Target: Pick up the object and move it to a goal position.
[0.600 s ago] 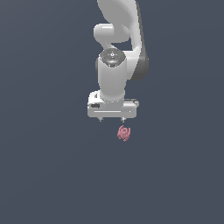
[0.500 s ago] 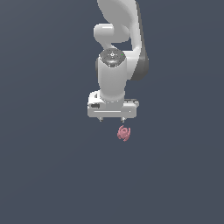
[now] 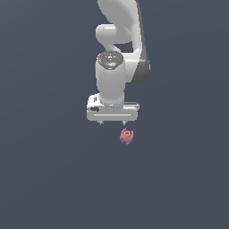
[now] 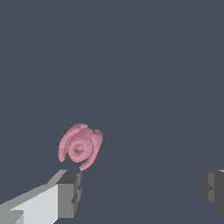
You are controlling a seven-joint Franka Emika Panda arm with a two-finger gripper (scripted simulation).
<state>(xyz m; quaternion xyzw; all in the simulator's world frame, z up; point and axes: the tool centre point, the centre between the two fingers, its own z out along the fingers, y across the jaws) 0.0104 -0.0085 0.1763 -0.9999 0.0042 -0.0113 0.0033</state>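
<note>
Below the gripper (image 3: 112,121), the object (image 3: 127,136) lies off-centre, near one fingertip (image 4: 70,192). Jaws are spread wide and empty; they should be centred over it before being lowered.

Object (image 3: 127,136) just below the end effector (image 3: 112,122) in the exterior view, off toward the exterior view's right of its middle, apart from it. In the wrist view, object (image 4: 80,146) just beyond one fingertip (image 4: 70,192), outside the wide gap between the two, well apart from the other fingertip (image 4: 213,189). Nothing between the fingers.
</note>
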